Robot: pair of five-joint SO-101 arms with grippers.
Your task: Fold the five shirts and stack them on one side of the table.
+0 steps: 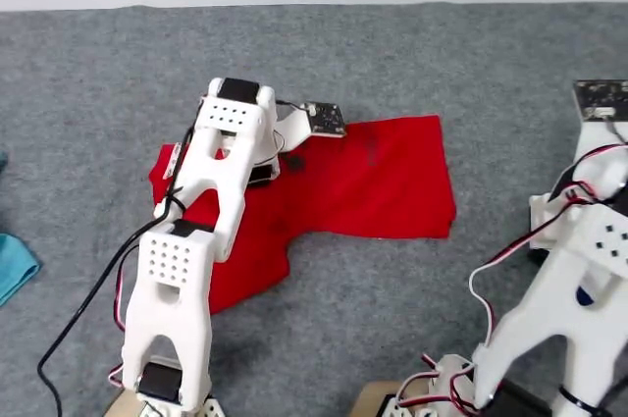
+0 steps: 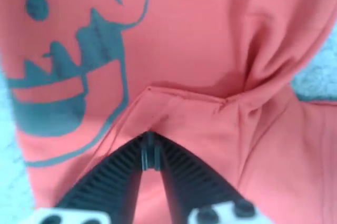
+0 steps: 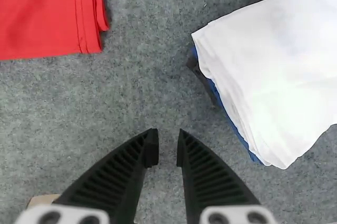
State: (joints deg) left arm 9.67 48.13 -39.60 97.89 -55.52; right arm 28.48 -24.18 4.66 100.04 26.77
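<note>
A red shirt (image 1: pixel 363 182) with a dark print (image 2: pixel 68 76) lies partly spread in the middle of the grey table, with a rumpled fold near its left part. My left arm (image 1: pixel 231 142) leans over that part. My left gripper (image 2: pixel 151 151) is shut, its tips just over the red fabric, holding nothing. My right arm (image 1: pixel 579 270) stands at the table's right side. My right gripper (image 3: pixel 166 150) hovers over bare carpet, open by a narrow gap with nothing in it. Beside it lies a stack of folded shirts, white (image 3: pixel 274 66) on top, blue (image 3: pixel 231 124) under it.
A teal cloth (image 1: pixel 15 265) lies at the table's left edge. The red shirt's hemmed edge (image 3: pixel 89 13) is a short way from the folded stack. Grey carpet (image 1: pixel 412 54) covers the table, bare along the far side.
</note>
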